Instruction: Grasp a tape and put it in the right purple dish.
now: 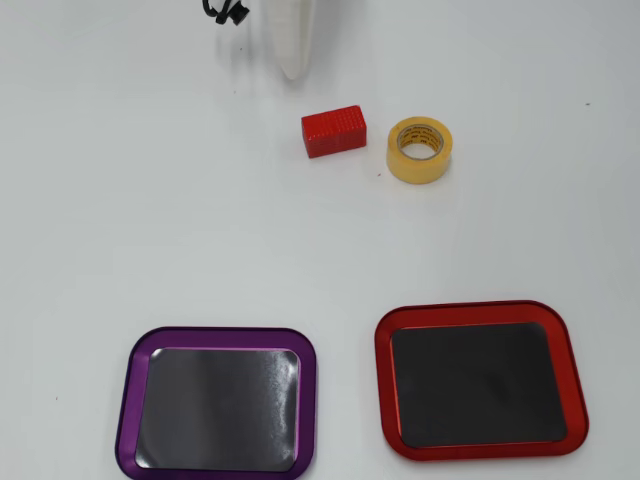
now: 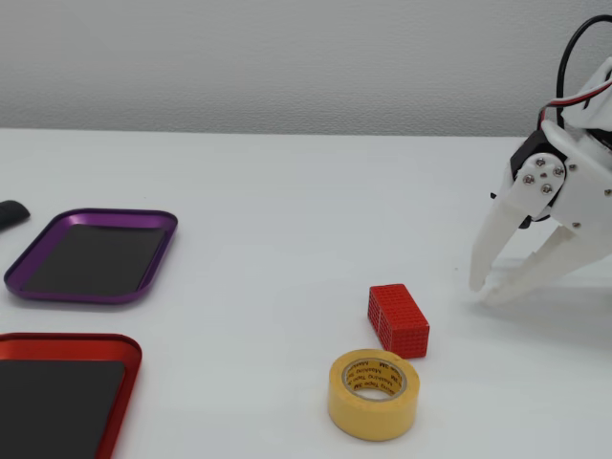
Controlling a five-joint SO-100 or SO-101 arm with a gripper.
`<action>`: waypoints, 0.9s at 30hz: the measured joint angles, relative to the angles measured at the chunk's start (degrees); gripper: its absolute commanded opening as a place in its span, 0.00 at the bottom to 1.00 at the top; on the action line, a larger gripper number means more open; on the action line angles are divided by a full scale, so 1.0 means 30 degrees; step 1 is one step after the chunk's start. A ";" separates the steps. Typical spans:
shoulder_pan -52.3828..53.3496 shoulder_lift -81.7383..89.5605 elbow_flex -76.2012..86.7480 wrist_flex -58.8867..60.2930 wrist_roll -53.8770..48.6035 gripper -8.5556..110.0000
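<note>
- The tape (image 2: pixel 374 394) lies flat on the desk (image 2: pixel 287 191) with its hole upward, just beside the red block (image 2: pixel 398 320) and apart from it; both trays sit well away from the block.
- The roll is judged light and rigid, its outer face smooth and possibly slick.
- A grip across the ring wall, one finger in the core and one outside, is judged firmest.
- The hand (image 2: pixel 484 288) hangs empty near the block, its fingers nearly closed on nothing.
- The purple dish (image 1: pixel 216 402) is seen empty, beside the red-rimmed tray (image 1: pixel 480 380).
</note>
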 measured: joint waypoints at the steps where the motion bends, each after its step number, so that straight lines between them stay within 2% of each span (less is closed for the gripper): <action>1: 0.0000 0.0000 0.0000 0.0000 0.0000 0.07; 22: 0.0059 0.0000 0.0000 -0.0293 0.0029 0.08; 27: 0.0088 -0.0029 -0.1260 -0.1611 -0.3662 0.08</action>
